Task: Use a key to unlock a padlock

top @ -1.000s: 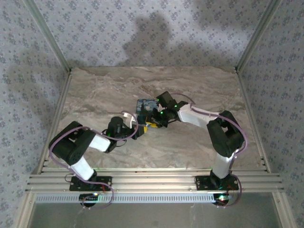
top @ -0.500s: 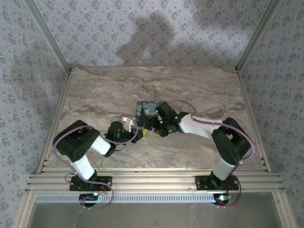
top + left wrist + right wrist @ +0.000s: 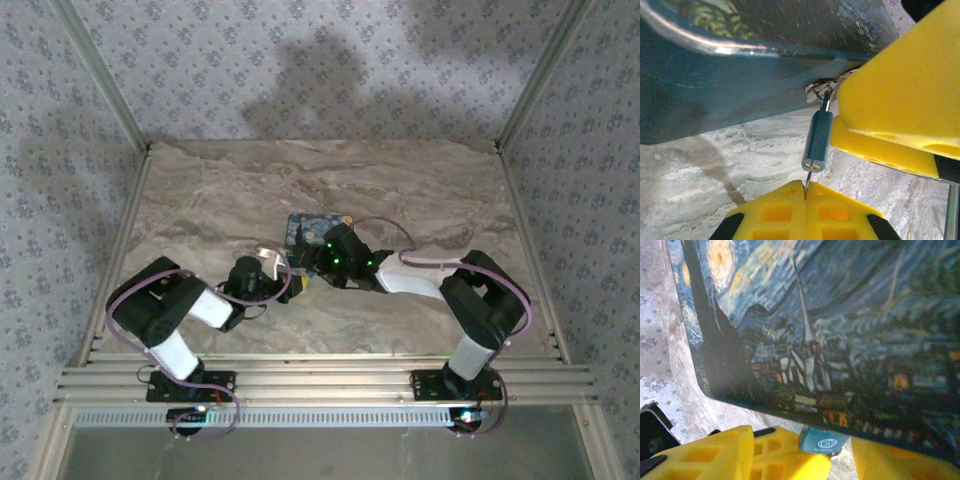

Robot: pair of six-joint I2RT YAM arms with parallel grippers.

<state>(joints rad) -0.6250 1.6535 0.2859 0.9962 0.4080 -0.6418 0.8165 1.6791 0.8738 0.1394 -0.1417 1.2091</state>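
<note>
A block printed with a dark-blue and yellow night-sky painting [image 3: 318, 222] [image 3: 740, 75] [image 3: 830, 330] lies mid-table. From a metal ring on its edge hangs a small blue padlock [image 3: 817, 140] [image 3: 822, 441], keyhole end toward the left wrist camera. My left gripper [image 3: 805, 192] [image 3: 290, 275] is shut on the key [image 3: 807, 181]. Only a thin metal blade shows, its tip at the keyhole. My right gripper [image 3: 842, 465] [image 3: 312, 262] is open, with one yellow finger [image 3: 880, 150] beside the padlock and the other finger [image 3: 900, 75] against the block's edge.
The marble tabletop [image 3: 220, 190] is bordered by patterned walls on three sides and an aluminium rail [image 3: 320, 380] at the near edge. Both arms meet at the block's near edge, their fingers close together.
The right arm has kept its gripper at the block's near edge, with its jaws now wider. The left arm has barely moved.
</note>
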